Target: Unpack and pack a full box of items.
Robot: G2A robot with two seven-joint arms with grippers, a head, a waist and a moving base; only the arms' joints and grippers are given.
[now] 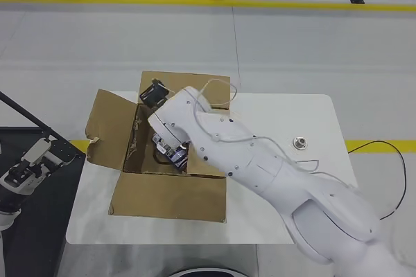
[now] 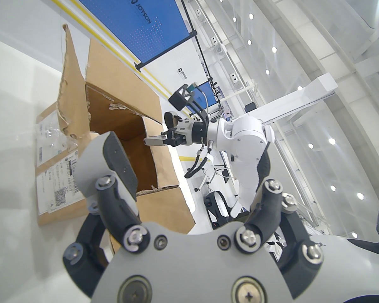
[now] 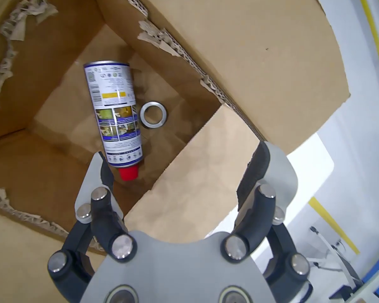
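Note:
An open cardboard box (image 1: 168, 197) stands on the white table (image 1: 284, 208). On its floor lies a spray can (image 3: 115, 115) with a red cap, and a metal ring (image 3: 153, 114) rests beside it. My right gripper (image 3: 181, 156) hangs open above the box opening (image 3: 208, 48), with nothing between its fingers and the can below it. From the side, the right gripper (image 2: 152, 141) sits just over the rim of the box (image 2: 123, 108). My left gripper (image 2: 186, 152) is open and empty, off the table's left side (image 1: 36, 156).
A small round metal part (image 1: 301, 143) lies on the table to the right of the box. The box flaps (image 1: 107, 128) stand open with torn edges. A dark surface (image 1: 35, 228) lies under the left arm beside the table.

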